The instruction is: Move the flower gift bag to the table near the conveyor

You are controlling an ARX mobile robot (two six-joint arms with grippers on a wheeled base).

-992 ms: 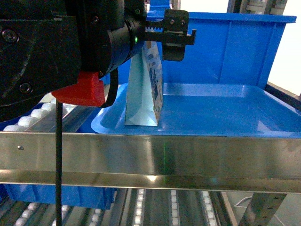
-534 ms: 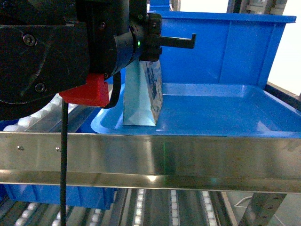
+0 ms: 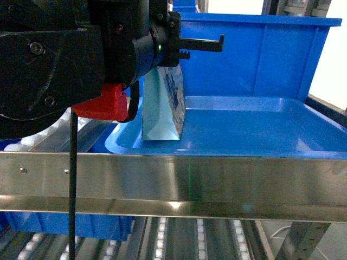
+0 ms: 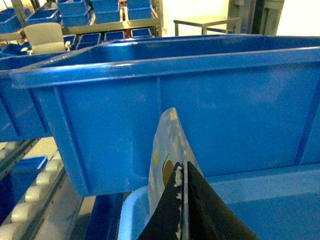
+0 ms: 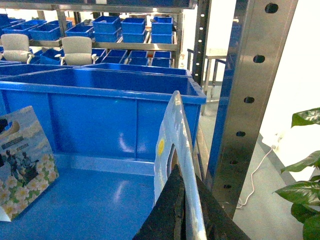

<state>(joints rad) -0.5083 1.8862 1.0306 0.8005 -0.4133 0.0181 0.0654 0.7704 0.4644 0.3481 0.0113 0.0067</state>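
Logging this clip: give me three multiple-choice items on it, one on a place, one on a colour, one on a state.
1. Where is the pale blue paper gift bag with the flower print?
A. In the shallow blue plastic tray
B. On the lower roller lanes
C. Hanging from the steel rail

2. What colour is the plastic block under the black left arm?
A. Yellow
B. Red
C. Green

3. How is the left end effector set?
A. Spread wide, far from the bag
B. Out of view
C. Closed at the bag's top edge

Answers:
1. A, as the gift bag stands upright over the tray floor, behind the steel rail.
2. B, as the block is bright red.
3. C, as the left end effector shows its fingers together in the head view, with the bag's top beneath them.
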